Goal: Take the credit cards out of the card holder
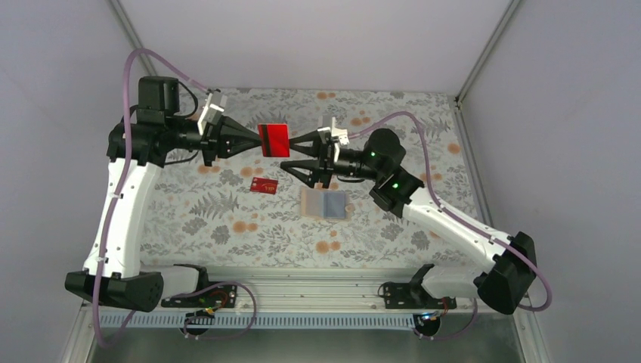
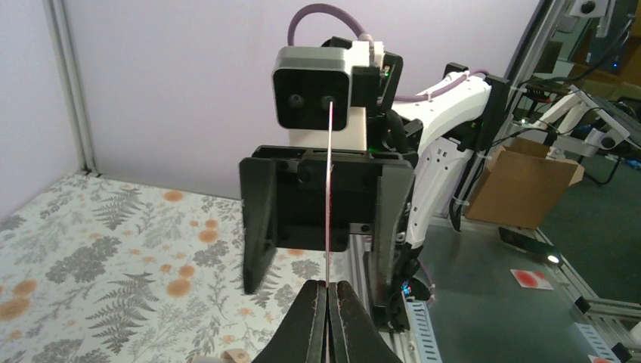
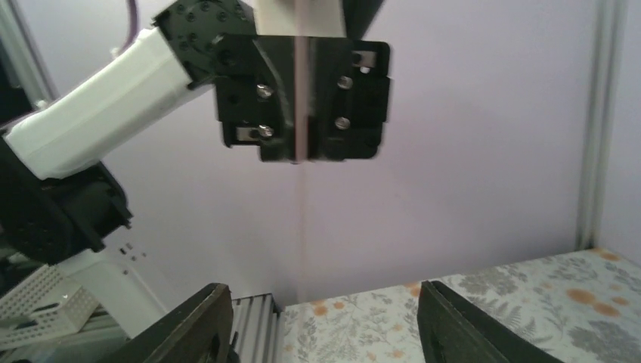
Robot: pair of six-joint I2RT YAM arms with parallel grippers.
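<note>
Wide shot first: the floral table [image 1: 189, 219] with the card holder [image 1: 324, 203] lying open and flat on it, tan panel on the left, blue-grey panel on the right. The left arm [image 1: 125, 197] reaches in from far left of the holder, and the right arm [image 1: 453, 223] bends in from its right, its wrist passing just beyond the holder. The two claws meet nose to nose in the air beyond and left of it. The right gripper [image 1: 287, 153] is spread wide, jaws well apart. In its own wrist view both fingers [image 3: 196, 325] stand clear with only a card's thin edge between the tips. The left gripper [image 1: 255, 140] is pinched together on a red card [image 1: 273, 140], clamped by one edge and held off the table. Seen edge-on from the left wrist, that card is a thin upright line sitting in the gap between the right claw's open fingers, touching neither. A second red card [image 1: 264, 184] lies flat on the table just left of the holder.
</note>
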